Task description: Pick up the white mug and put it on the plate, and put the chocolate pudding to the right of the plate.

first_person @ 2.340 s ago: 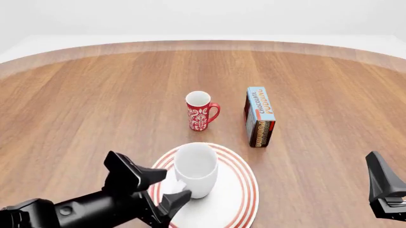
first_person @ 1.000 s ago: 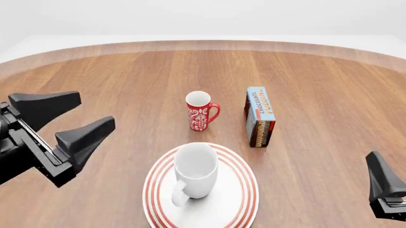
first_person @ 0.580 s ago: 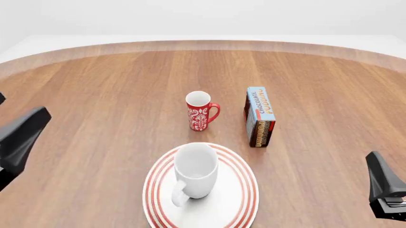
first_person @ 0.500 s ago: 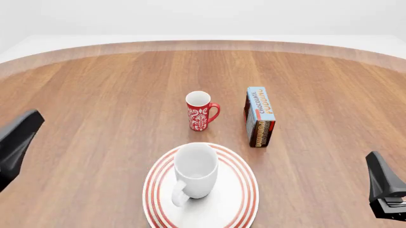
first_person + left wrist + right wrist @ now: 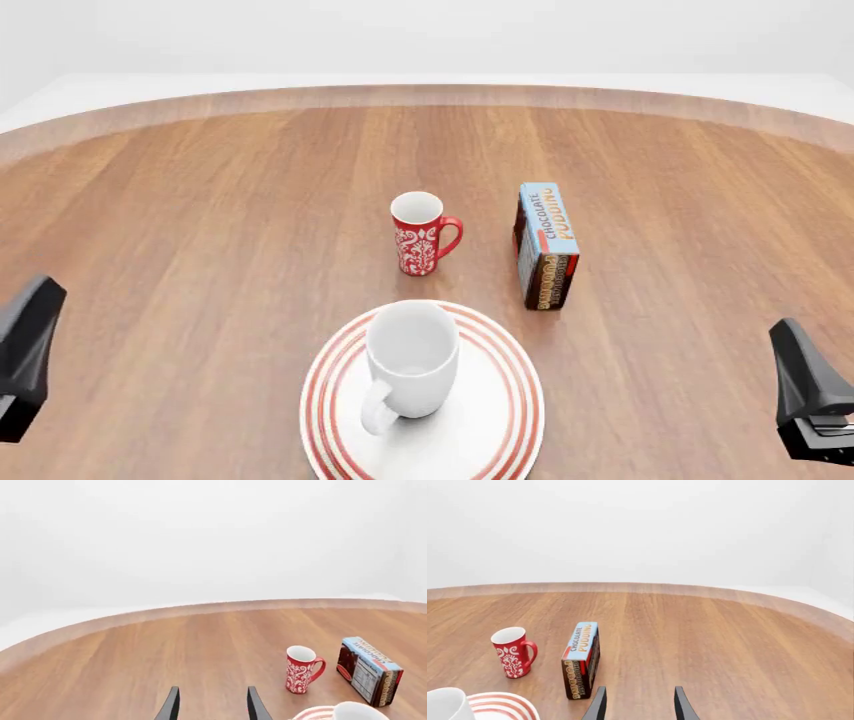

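On plate (image 5: 514,400), white mug (image 5: 411,358) being left standing upright; chocolate pudding (image 5: 546,245) being left beyond plate, unplaced; left gripper (image 5: 210,705) and right gripper (image 5: 637,705) being held parted, empty

Glossy white mug (image 5: 412,358), red-ringed white plate (image 5: 511,415), light-blue-faced brown-sided chocolate pudding (image 5: 546,245), white-patterned red mug (image 5: 420,234).

Stood upright near the middle of the front view — a red mug (image 5: 423,238) with white pattern, handle toward the frame's right. Rested on a round wooden table (image 5: 214,200) — pale-rimmed.
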